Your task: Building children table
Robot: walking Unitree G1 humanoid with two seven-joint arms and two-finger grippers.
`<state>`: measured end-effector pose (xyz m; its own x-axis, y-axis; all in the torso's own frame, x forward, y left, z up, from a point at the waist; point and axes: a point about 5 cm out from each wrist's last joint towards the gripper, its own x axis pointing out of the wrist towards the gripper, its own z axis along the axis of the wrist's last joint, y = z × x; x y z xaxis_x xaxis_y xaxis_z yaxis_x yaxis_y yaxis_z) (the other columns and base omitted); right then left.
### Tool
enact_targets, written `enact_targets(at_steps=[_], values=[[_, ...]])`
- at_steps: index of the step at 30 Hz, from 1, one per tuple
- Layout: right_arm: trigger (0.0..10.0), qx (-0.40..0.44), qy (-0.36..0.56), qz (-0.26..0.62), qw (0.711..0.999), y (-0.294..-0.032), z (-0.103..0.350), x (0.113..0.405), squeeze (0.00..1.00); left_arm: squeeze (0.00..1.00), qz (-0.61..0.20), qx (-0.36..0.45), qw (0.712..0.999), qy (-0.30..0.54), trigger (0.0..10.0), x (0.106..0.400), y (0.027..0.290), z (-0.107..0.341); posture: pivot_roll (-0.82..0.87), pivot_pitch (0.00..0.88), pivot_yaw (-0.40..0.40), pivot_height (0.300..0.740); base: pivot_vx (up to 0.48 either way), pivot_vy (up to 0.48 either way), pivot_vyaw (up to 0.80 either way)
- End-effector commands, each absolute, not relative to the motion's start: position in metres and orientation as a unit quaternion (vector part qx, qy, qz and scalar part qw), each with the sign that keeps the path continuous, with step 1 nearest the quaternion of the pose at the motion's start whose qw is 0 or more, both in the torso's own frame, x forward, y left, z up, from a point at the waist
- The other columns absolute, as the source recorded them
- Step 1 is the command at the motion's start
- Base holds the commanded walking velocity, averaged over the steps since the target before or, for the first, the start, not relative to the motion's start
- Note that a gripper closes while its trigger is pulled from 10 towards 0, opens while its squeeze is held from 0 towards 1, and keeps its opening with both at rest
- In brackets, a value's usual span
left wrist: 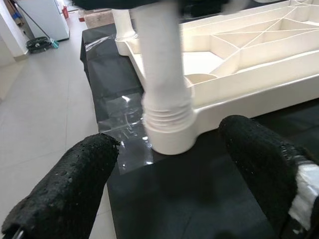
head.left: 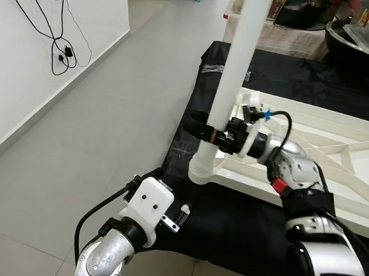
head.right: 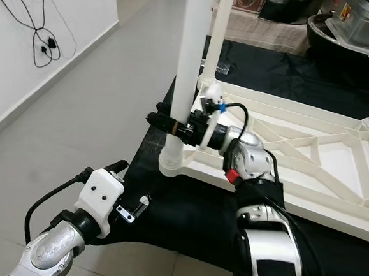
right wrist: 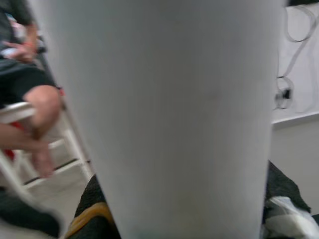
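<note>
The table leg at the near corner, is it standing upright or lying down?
Upright. The table leg rises from its corner socket, with the right gripper clamped around it.

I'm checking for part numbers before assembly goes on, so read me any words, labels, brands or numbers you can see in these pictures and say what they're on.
None can be read.
White table leg held by the right gripper: plain, no marking.
Upturned white tabletop: no print visible.
Clear bin at the back: anything on it is too small and blurred to read.
</note>
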<state>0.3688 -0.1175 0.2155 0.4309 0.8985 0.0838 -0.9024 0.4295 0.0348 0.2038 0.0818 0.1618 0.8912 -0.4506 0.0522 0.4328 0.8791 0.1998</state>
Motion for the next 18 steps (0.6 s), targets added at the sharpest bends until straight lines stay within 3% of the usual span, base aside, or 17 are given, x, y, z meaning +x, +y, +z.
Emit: enact_targets(at_steps=[1, 3, 4, 5, 6, 8, 9, 11, 12, 13, 16, 18], values=[[0.0, 0.058, -0.027, 0.496, 0.866, -0.119, 0.213, 0.374, 0.0, 0.0, -0.227, 0.094, 0.968, -0.042, 10.0, 0.202, 0.082, 0.16, 0.17, 0.089, -0.065, 0.74, 0.0, 0.0, 0.0], [0.0, 0.063, -0.049, 0.408, 0.909, -0.128, 0.217, 0.382, 0.0, 0.0, -0.228, 0.094, 0.968, -0.043, 10.0, 0.203, 0.082, 0.16, 0.17, 0.088, -0.067, 0.74, 0.0, 0.0, 0.0], [0.0, 0.063, -0.049, 0.408, 0.909, -0.128, 0.217, 0.382, 0.0, 0.0, -0.228, 0.094, 0.968, -0.043, 10.0, 0.203, 0.082, 0.16, 0.17, 0.088, -0.067, 0.74, 0.0, 0.0, 0.0], [0.0, 0.064, -0.051, 0.317, 0.945, -0.139, 0.216, 0.387, 0.0, 0.0, -0.228, 0.094, 0.968, -0.043, 10.0, 0.204, 0.082, 0.16, 0.16, 0.087, -0.06, 0.74, 0.0, 0.0, 0.0], [0.0, 0.064, -0.051, 0.317, 0.945, -0.139, 0.216, 0.387, 0.0, 0.0, -0.228, 0.094, 0.968, -0.043, 10.0, 0.204, 0.082, 0.16, 0.16, 0.087, -0.06, 0.74, 0.0, 0.0, 0.0], [0.0, 0.069, -0.043, 0.124, 0.989, -0.16, 0.209, 0.39, 0.0, 0.0, -0.23, 0.094, 0.968, -0.044, 10.0, 0.205, 0.081, 0.159, 0.15, 0.088, -0.059, 0.74, 0.0, 0.0, 0.0], [0.0, 0.069, -0.043, 0.124, 0.989, -0.16, 0.209, 0.39, 0.0, 0.0, -0.23, 0.094, 0.968, -0.044, 10.0, 0.205, 0.081, 0.159, 0.15, 0.088, -0.059, 0.74, 0.0, 0.0, 0.0], [0.0, 0.067, -0.012, -0.099, 0.993, -0.189, 0.193, 0.374, 0.0, 0.0, -0.233, 0.093, 0.967, -0.045, 10.0, 0.206, 0.08, 0.159, 0.15, 0.086, -0.055, 0.74, 0.0, 0.0, 0.0], [0.0, 0.067, -0.012, -0.099, 0.993, -0.189, 0.193, 0.374, 0.0, 0.0, -0.233, 0.093, 0.967, -0.045, 10.0, 0.206, 0.08, 0.159, 0.15, 0.086, -0.055, 0.74, 0.0, 0.0, 0.0], [0.0, 0.071, 0.001, -0.172, 0.983, -0.194, 0.185, 0.361, 0.0, 0.0, -0.234, 0.093, 0.967, -0.045, 10.0, 0.206, 0.079, 0.159, 0.15, 0.084, -0.054, 0.74, 0.0, 0.0, 0.0], [0.0, 0.076, 0.01, -0.199, 0.977, -0.191, 0.181, 0.353, 0.0, 0.0, -0.235, 0.093, 0.967, -0.046, 10.0, 0.206, 0.078, 0.159, 0.15, 0.084, -0.052, 0.74, 0.0, 0.0, 0.0], [0.0, 0.08, 0.014, -0.19, 0.978, -0.175, 0.18, 0.347, 0.0, 0.0, -0.235, 0.092, 0.966, -0.046, 10.0, 0.206, 0.078, 0.159, 0.15, 0.086, -0.055, 0.74, 0.0, 0.0, 0.0]])
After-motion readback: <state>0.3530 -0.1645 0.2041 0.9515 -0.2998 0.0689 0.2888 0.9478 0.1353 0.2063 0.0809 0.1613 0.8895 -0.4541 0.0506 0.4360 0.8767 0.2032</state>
